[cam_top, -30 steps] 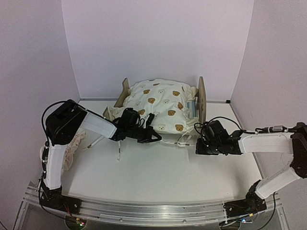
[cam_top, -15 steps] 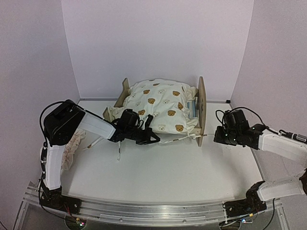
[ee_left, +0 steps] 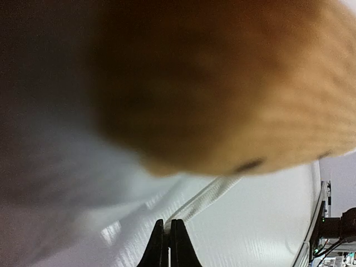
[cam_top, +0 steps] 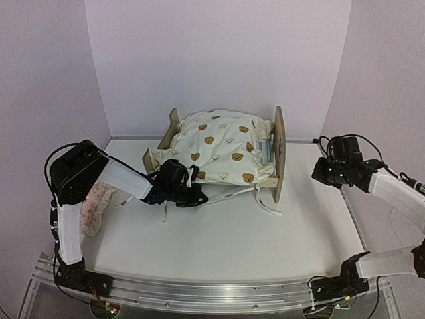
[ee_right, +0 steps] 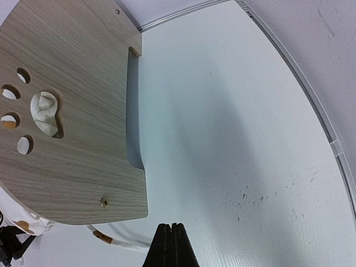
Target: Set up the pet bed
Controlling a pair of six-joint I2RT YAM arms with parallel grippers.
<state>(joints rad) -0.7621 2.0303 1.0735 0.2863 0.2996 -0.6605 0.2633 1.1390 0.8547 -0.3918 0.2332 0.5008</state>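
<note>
We see quilt (cam_top: pixel 219 149) over pet bed (cam_top: pixel 279 143), pillow (cam_top: pixel 96 206) at nine o'clock; left gripper (ee_left: pixel 167 223) closed against tie (ee_left: pixel 203 197), right gripper (ee_right: pixel 169 228) closed, empty.

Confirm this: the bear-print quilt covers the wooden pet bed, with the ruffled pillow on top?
No. The bear-print quilt covers the pet bed, but the ruffled pillow lies on the table by the left arm; the top external view shows it.

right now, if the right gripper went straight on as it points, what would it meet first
Most likely the table, just beside the pet bed's headboard; depth is unclear.
</note>
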